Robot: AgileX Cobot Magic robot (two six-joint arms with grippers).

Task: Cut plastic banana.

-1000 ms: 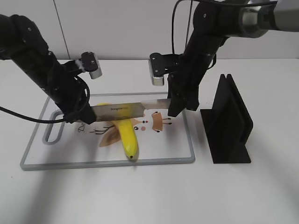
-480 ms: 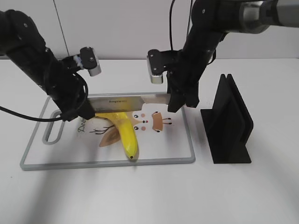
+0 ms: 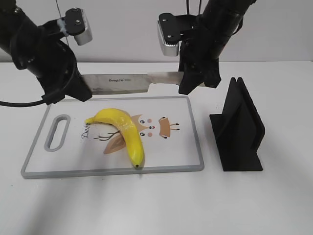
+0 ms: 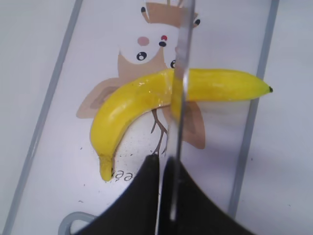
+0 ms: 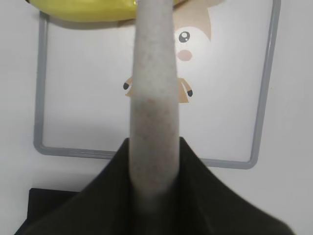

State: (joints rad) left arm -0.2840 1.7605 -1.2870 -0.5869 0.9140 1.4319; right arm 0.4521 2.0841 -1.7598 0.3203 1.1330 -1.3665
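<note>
The plastic banana (image 3: 128, 132) lies on the white cutting board (image 3: 186, 161), bright yellow and curved, and looks to be in one piece. A long steel knife (image 3: 122, 81) hangs level above the board's far edge, clear of the banana. My left gripper (image 3: 80, 90) is shut on the blade's left end. My right gripper (image 3: 188, 83) is shut on the grey handle (image 5: 152, 98). In the left wrist view the blade (image 4: 182, 73) runs edge-on across the banana (image 4: 137, 98), out from the jaws (image 4: 164, 196). The right wrist view shows the jaws (image 5: 154, 186) and a strip of banana (image 5: 83, 10).
A black slotted stand (image 3: 239, 127) sits on the white table just right of the board; its corner shows in the right wrist view (image 5: 39, 205). The board has a grey rim (image 4: 254, 122), a handle slot (image 3: 57, 132) at the left and a cartoon print.
Both arms have raised the knife together, from resting across the banana to well above the board's far edge. The banana has stayed in place.
</note>
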